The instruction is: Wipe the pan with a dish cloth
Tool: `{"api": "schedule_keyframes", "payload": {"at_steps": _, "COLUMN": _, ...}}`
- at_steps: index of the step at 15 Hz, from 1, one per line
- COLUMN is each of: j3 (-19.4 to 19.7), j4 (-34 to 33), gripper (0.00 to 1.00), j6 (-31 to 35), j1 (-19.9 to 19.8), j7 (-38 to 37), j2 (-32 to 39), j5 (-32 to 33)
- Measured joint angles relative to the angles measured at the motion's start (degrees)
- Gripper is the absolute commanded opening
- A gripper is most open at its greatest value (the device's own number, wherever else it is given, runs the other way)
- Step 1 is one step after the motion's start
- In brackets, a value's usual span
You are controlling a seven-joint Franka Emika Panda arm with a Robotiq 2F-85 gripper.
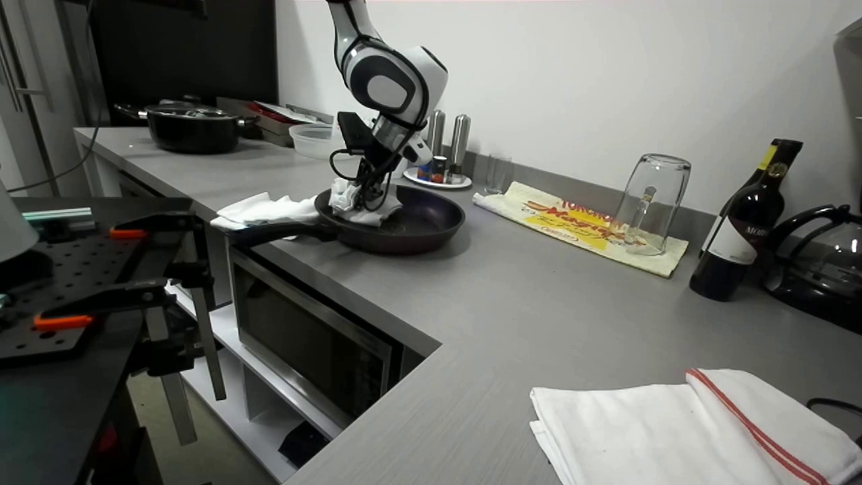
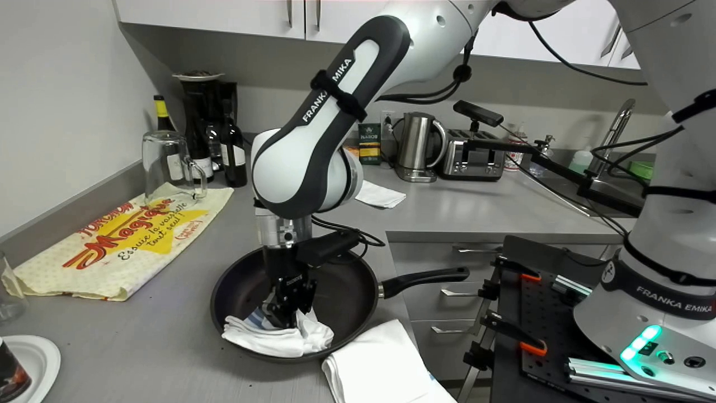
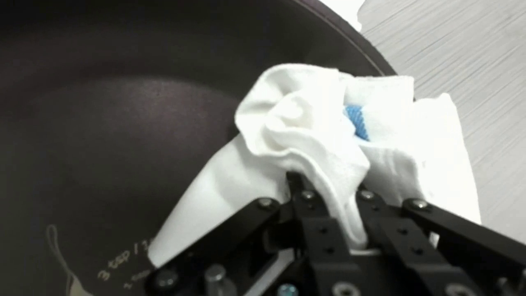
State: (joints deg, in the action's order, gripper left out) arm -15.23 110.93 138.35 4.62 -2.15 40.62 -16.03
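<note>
Grey counter [image 1: 532, 303], pan [image 2: 348, 291] sitting on it, gripper [image 3: 331, 189] pinching the dish cloth [image 3: 300, 123] down inside. So pickup's done, I'd guess mid-wipe; can't tell how much scrubbing's left.

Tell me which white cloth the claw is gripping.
The bunched dish cloth, pinched in the claw inside the frying pan. The folded white cloth beside the pan and the red-striped towel lie ungripped on the counter.

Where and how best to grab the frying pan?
I'd take the frying pan by its handle, mid-length, from above, jaws across: it's long, straight and juts beyond the counter. The gripper would first need to release the white dish cloth.
</note>
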Motion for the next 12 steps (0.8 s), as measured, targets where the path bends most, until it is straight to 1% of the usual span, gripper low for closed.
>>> {"api": "schedule_keyframes", "payload": {"at_steps": 3, "j3": -0.71, "j4": -0.69, "gripper": 0.03, "j6": -0.11, "j1": 0.0, "j7": 0.08, "j2": -1.83, "j5": -0.21}}
{"api": "schedule_keyframes", "payload": {"at_steps": 7, "j3": -2.38, "j4": -0.5, "gripper": 0.03, "j6": -2.01, "j1": 0.79, "j7": 0.12, "j2": -8.26, "j5": -0.22}}
{"api": "schedule_keyframes", "payload": {"at_steps": 9, "j3": -3.09, "j4": 0.09, "gripper": 0.03, "j6": -3.83, "j1": 2.05, "j7": 0.16, "j2": -12.2, "j5": -0.21}}
{"api": "schedule_keyframes", "payload": {"at_steps": 12, "j3": -3.96, "j4": 2.14, "gripper": 0.03, "j6": -5.63, "j1": 5.45, "j7": 0.17, "j2": -16.59, "j5": -0.16}}
